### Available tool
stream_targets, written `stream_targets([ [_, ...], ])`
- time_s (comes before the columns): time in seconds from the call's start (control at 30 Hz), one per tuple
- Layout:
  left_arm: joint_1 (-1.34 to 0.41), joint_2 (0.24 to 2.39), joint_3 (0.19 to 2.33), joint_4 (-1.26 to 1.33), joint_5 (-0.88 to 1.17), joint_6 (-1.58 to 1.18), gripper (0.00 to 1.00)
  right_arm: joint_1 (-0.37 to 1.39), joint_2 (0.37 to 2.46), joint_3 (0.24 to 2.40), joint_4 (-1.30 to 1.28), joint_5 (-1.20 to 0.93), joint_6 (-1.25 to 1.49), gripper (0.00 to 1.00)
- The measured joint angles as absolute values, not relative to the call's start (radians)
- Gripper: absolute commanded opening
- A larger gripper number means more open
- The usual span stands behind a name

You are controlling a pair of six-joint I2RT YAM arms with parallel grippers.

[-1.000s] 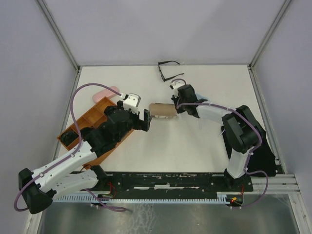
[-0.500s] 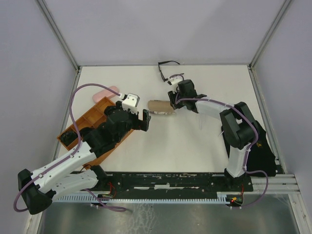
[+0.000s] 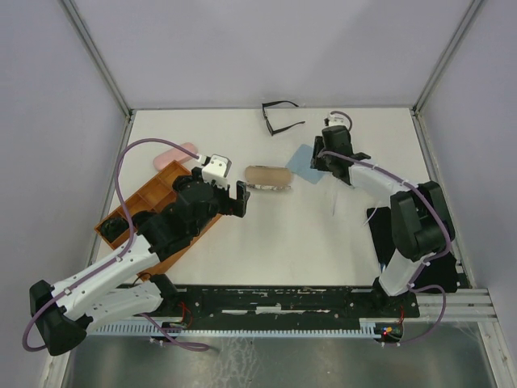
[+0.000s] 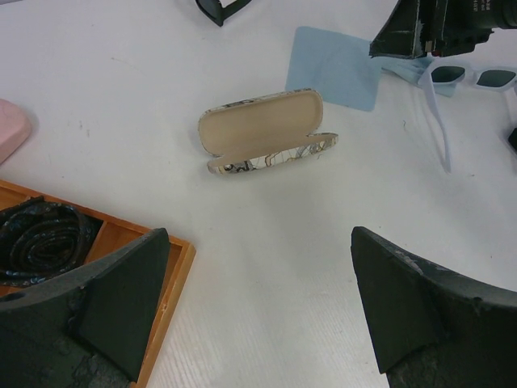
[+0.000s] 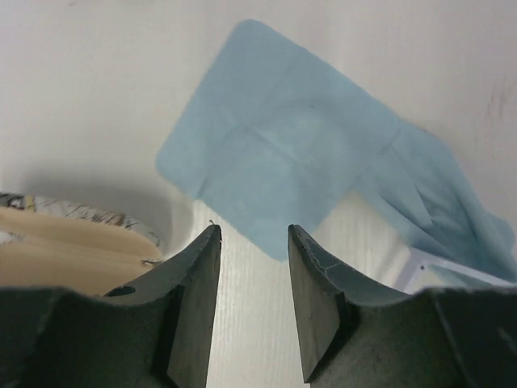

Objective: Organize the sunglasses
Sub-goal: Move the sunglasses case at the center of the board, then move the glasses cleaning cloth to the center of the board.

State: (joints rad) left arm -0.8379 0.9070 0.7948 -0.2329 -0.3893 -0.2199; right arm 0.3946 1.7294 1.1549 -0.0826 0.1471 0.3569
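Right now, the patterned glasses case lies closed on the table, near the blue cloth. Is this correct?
Not quite: the patterned glasses case lies open on the table, near the blue cloth. The left wrist view shows it.

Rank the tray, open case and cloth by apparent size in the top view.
1. Tray, largest though partly hidden.
2. Open case and cloth: close in size; the cloth's far edge is covered, so I won't rank them.
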Motion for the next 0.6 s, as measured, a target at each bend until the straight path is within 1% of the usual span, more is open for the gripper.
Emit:
stream_targets([
  [0.23, -0.838, 0.907, 0.794, -0.230, -0.389, -0.221, 1.00, 0.316, 1.784, 1.161, -0.185, 0.161, 0.571, 0.46],
  [0.4, -0.838, 0.901, 0.781, -0.230, -0.389, -0.223, 1.00, 0.299, 1.866, 1.193, -0.241, 0.135, 0.633, 0.47],
  [0.6, -0.838, 0.895, 0.778, -0.230, -0.389, -0.228, 1.00, 0.282, 1.913, 1.218, -0.265, 0.131, 0.659, 0.51],
])
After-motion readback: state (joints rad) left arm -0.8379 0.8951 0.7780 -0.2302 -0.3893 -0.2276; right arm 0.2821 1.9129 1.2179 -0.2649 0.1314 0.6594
